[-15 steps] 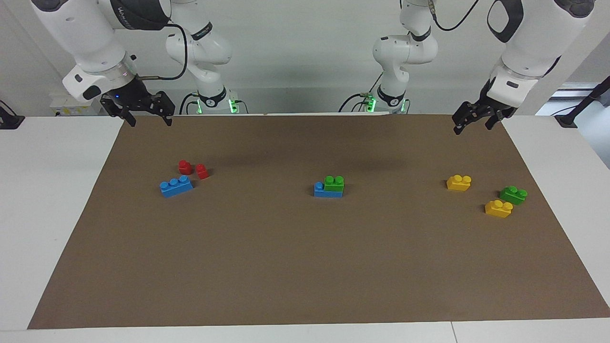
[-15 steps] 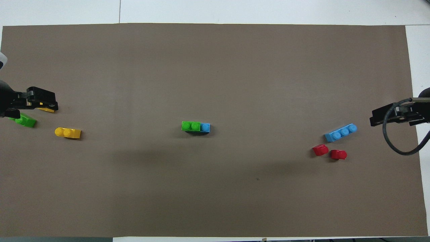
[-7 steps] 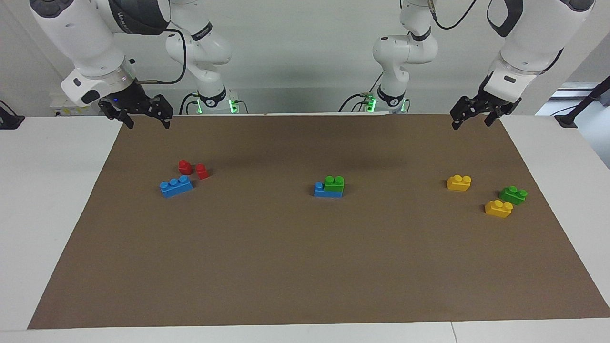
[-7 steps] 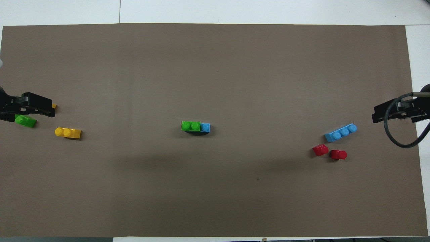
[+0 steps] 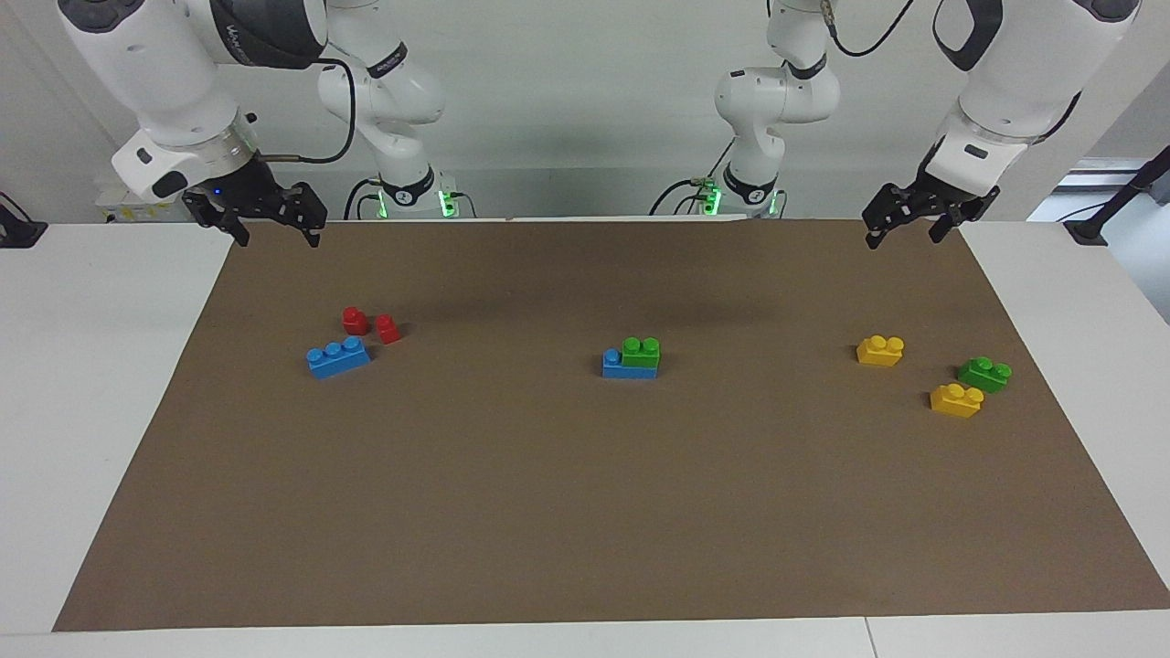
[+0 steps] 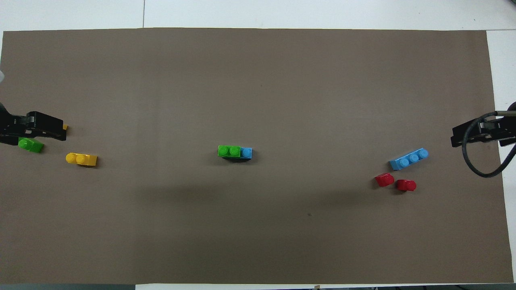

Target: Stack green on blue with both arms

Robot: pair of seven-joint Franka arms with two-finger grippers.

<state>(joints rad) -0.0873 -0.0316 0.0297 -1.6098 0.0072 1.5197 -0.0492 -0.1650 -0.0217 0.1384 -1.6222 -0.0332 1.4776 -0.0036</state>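
Note:
The lime-green two-stud brick point(image 5: 642, 351) sits pressed onto one end of a sky-blue three-stud brick point(image 5: 618, 366) in the middle of the brown mat; from above, green point(image 6: 229, 151) covers most of blue point(image 6: 246, 152), leaving one stud bare. My right gripper point(image 5: 277, 239) hangs open and empty over the mat's edge at the right arm's end. My left gripper point(image 5: 903, 241) hangs open and empty over the left arm's end. In the overhead view the left gripper point(image 6: 48, 128) covers most of a yellow brick; the right gripper point(image 6: 463, 135) is over the mat's edge.
A second blue brick point(image 5: 338, 357) and two red pieces point(image 5: 355, 320) point(image 5: 388, 329) lie toward the right arm's end. Two yellow bricks point(image 5: 880, 350) point(image 5: 956, 400) and a darker green brick point(image 5: 984, 374) lie toward the left arm's end.
Both grippers have drawn back a little toward their own ends of the table, and the left one has risen slightly. No brick has moved.

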